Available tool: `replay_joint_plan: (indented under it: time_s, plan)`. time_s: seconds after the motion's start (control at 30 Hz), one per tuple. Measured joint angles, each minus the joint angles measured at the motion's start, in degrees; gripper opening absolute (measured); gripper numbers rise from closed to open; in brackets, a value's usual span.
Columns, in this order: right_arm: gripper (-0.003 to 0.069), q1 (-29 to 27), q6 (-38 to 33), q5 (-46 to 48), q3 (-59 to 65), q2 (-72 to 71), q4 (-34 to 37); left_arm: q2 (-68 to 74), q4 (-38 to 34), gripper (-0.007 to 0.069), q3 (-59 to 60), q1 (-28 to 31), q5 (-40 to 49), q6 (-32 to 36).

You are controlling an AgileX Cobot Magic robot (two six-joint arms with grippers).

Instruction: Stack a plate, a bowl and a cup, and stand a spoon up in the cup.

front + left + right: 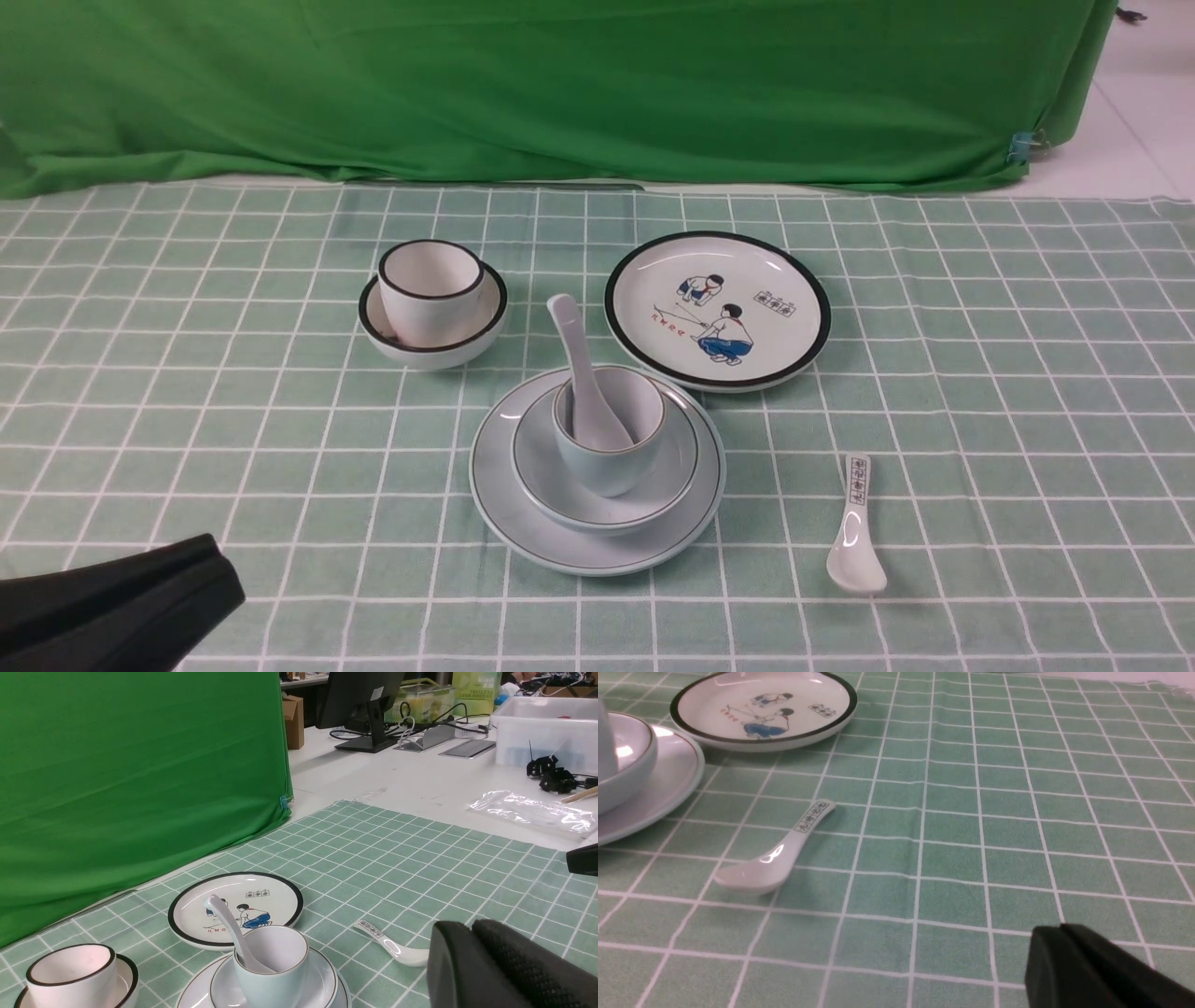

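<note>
A plain spoon (pixel 586 383) leans in a pale cup (pixel 611 457), nested in a bowl (pixel 532 467) atop a plate (pixel 597 555) on the cloth-covered counter (pixel 1027 420). The left end effector (pixel 472 926) and right end effector (pixel 1059 928) are closed and empty, apart from the stack. A printed spoon (pixel 856 537) lies near the plate.

Plates x2: pale plate (pixel 597 555), cartoon plate (pixel 717 308). Bowls x2: pale bowl (pixel 532 467), black-rimmed bowl (pixel 467 350). Cups x2: pale cup (pixel 607 467), black-rimmed cup (pixel 429 303). Spoons x2: plain spoon (pixel 586 383), printed spoon (pixel 856 551). One cloth, green (pixel 560 93).
</note>
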Motion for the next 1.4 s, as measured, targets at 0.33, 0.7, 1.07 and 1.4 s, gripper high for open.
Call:
replay_joint_plan:
  time_s: [0.33, 0.7, 1.07, 1.4]
  plan:
    - [0.0031, 0.0, 0.0, 0.0, 0.0, 0.0, 0.0, 0.0, 0.0, 0.0017, 0.0, 0.0, 0.0, 0.0]
    - [0.0063, 0.0, 0.0, 0.0, 0.0, 0.0, 0.0, 0.0, 0.0, 0.0017, 0.0, 0.0, 0.0, 0.0]
    - [0.0087, 0.0, 0.0, 0.0, 0.0, 0.0, 0.0, -5.2, 1.1, 0.0017, 4.2, 16.6, -2.2, 0.2]
    - [0.0108, 0.0, 0.0, 0.0, 0.0, 0.0, 0.0, -12.8, -2.5, 0.0017, 20.2, 43.2, -1.2, 0.2]
